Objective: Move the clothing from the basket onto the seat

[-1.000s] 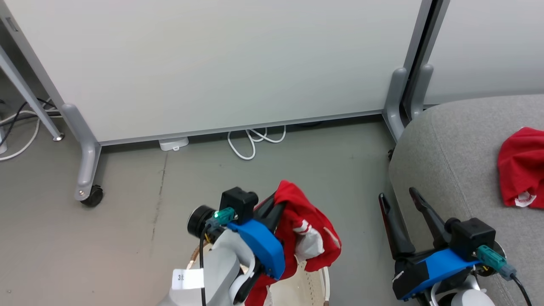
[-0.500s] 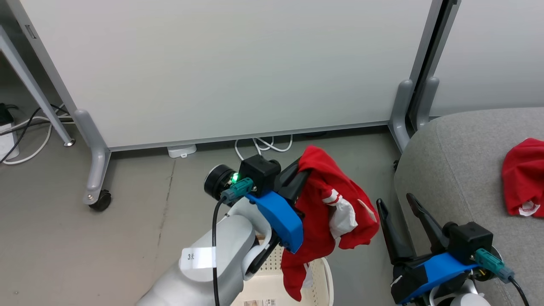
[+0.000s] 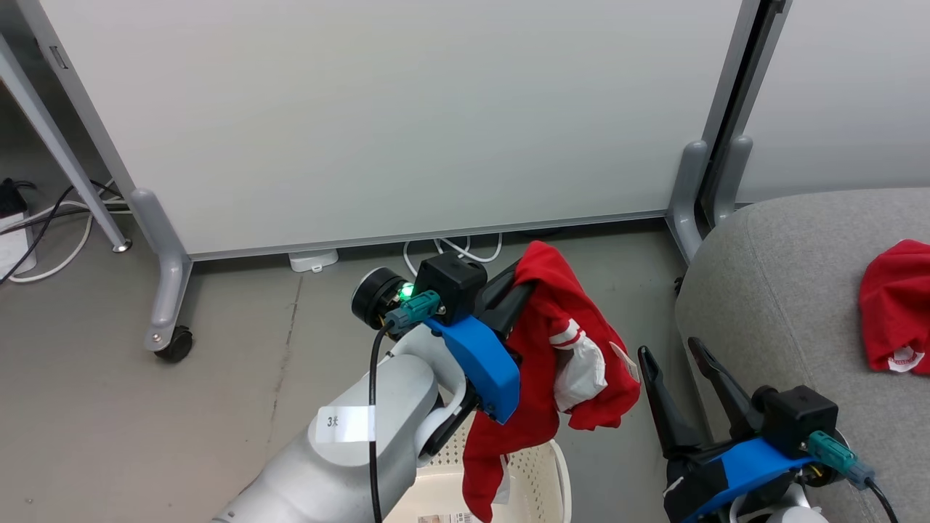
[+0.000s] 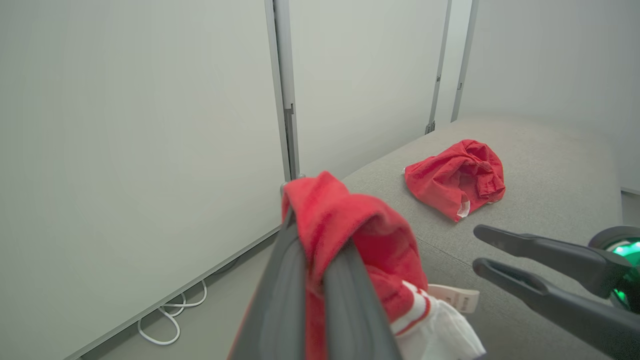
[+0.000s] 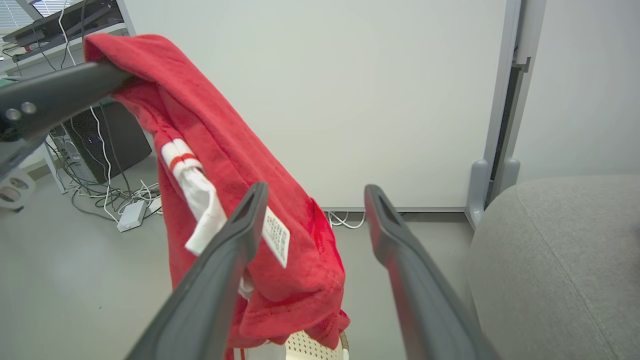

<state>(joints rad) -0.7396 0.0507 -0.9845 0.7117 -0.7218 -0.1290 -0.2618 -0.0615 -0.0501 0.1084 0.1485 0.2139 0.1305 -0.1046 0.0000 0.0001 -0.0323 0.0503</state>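
Note:
My left gripper (image 3: 524, 280) is shut on a red garment (image 3: 556, 356) with white stripe trim, which hangs in the air above the cream basket (image 3: 539, 476). In the left wrist view its fingers (image 4: 345, 270) pinch a fold of that garment (image 4: 350, 220). A second red garment (image 3: 895, 305) lies crumpled on the grey seat (image 3: 785, 276) and is also visible in the left wrist view (image 4: 455, 177). My right gripper (image 3: 672, 351) stands open by the seat's left edge, empty, close to the hanging garment (image 5: 240, 165). Its fingers (image 5: 400, 245) frame the floor and the seat (image 5: 560, 250).
White partition panels (image 3: 378, 109) on grey wheeled feet (image 3: 163, 338) stand behind. White cables (image 3: 450, 250) lie on the grey floor under the panel. More cables and a dark box (image 5: 112, 135) sit at the left of the right wrist view.
My left gripper has lifted the red garment up out of the basket and carried it right, toward the seat. The head camera has shifted too. The right gripper stays open.

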